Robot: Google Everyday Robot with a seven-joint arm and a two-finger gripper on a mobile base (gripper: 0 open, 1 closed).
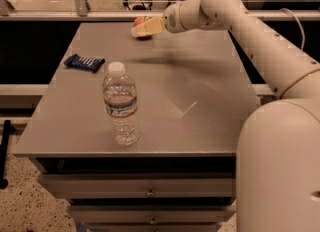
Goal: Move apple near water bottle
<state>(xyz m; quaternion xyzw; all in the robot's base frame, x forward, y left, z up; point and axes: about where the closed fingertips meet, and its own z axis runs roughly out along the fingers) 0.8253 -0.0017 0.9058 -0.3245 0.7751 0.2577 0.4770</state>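
Note:
The red apple (138, 22) sits at the far edge of the grey table (200, 101), mostly hidden behind my gripper. My gripper (142, 29) reaches in from the right and its pale fingers lie over the apple. The water bottle (120, 104), clear with a white cap and a red, white and blue label, stands upright near the table's front left, well apart from the apple.
A dark blue snack packet (84, 62) lies at the table's left edge. My white arm (260, 41) spans the right side. Drawers (150, 192) sit under the tabletop. Chair legs and a rail stand behind the table.

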